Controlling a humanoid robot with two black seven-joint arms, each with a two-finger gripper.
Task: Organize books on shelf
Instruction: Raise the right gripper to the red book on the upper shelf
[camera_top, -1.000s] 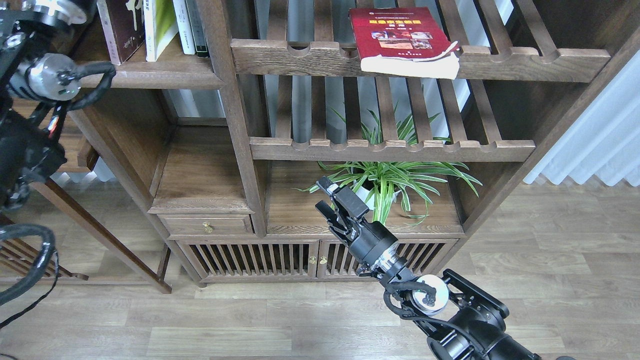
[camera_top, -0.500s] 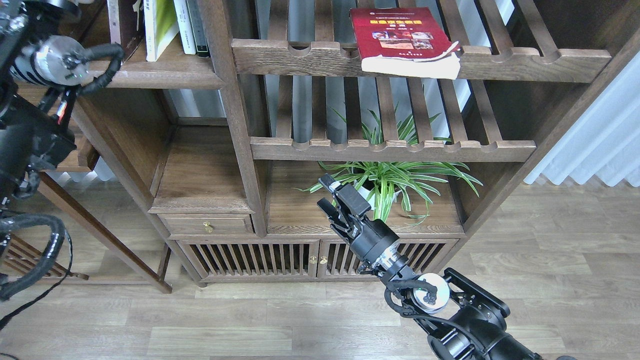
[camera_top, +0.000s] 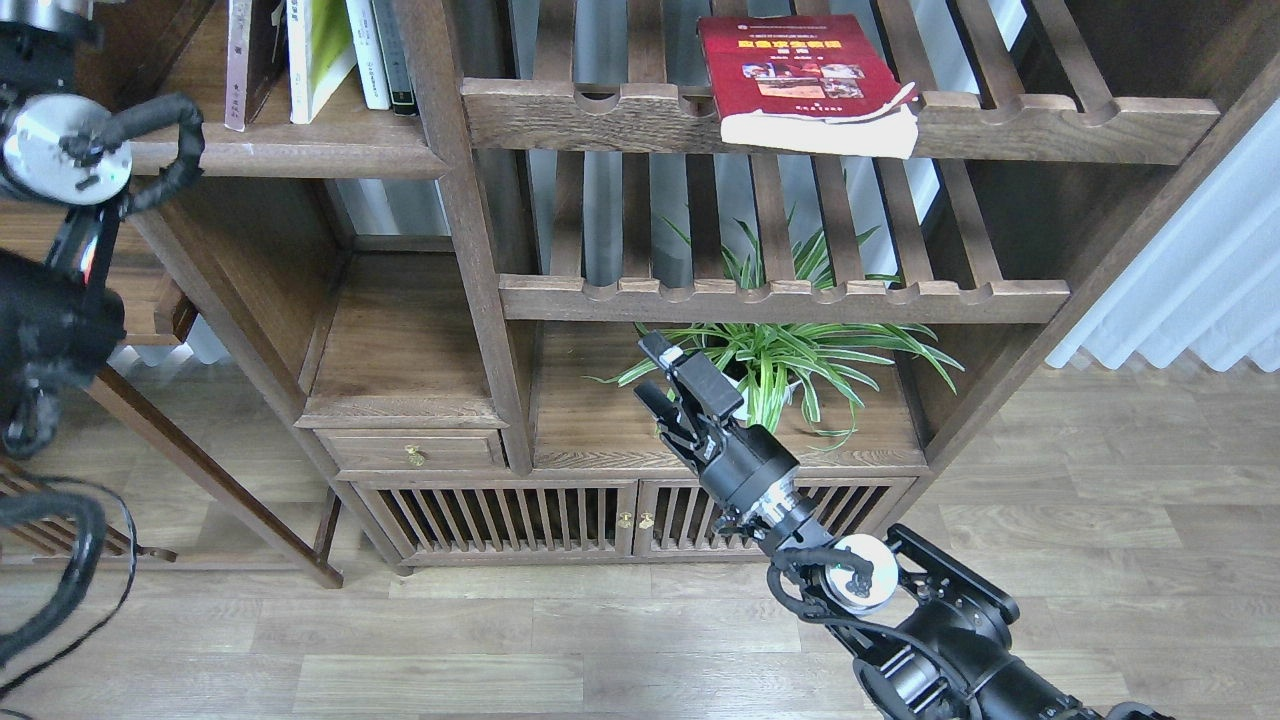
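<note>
The fingers (camera_top: 690, 375) of the right gripper (camera_top: 672, 385) stand spread apart with nothing between them, in front of the lower bay near the plant. The left gripper cannot be seen: the left arm (camera_top: 60, 160) runs up the left edge and its far end is cut off at the top corner, so whether it is released or clenched is not shown.

At the far left, on the shelf (camera_top: 290, 150), the solid dark board with a rounded front edge, 4 volumes stand upright, all cut off by the top of the view. The maroon book (camera_top: 245, 55) is leftmost, seen nearly edge-on so that its cover lettering is hard to make out. Just beside it stands the yellow-green book (camera_top: 318, 50), leaning slightly, its long axis running up out of view. Then come a slim white volume (camera_top: 366, 50) and a dark-spined volume (camera_top: 392, 50), touching each other.

Further right, well apart from these, the red book (camera_top: 800, 75) lies flat on the top slatted rack (camera_top: 1000, 125), cover up. Its long axis runs front to back, its near end overhanging the notched front rail, where the pale page edges curl. Its yellow title is too small to read.

Below, the plant (camera_top: 780, 350) is partly hidden behind the lower rack's rail.
</note>
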